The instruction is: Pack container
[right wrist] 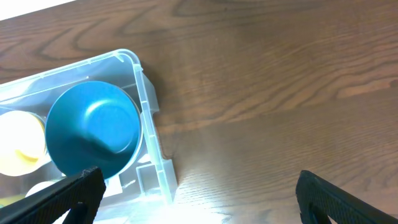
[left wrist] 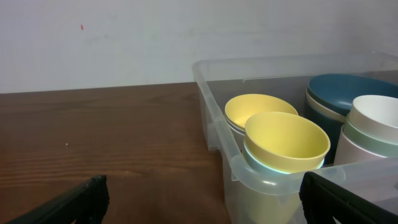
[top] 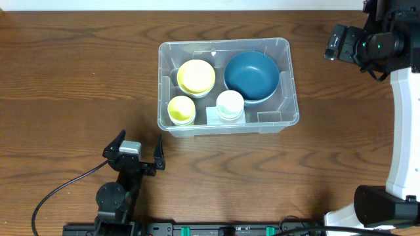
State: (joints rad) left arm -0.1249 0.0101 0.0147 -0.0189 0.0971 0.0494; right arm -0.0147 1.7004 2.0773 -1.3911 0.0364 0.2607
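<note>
**Filled container, both grippers wide open**

The container [top: 223,42] rests on the wooden table [top: 79,78]. Inside it, a dark blue bowl [top: 251,75] fills the right end. A yellow bowl [top: 196,77], yellow cup [top: 181,109] and white cup [top: 230,103] stand beside it. The left gripper [top: 140,136] sits off the container's near-left corner, jaws wide and empty. The right gripper [right wrist: 198,196] hangs beyond its far-right corner, jaws likewise wide and empty.

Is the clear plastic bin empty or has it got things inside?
Not empty: the container holds a blue bowl, a yellow bowl, a yellow cup and a white cup.
</note>
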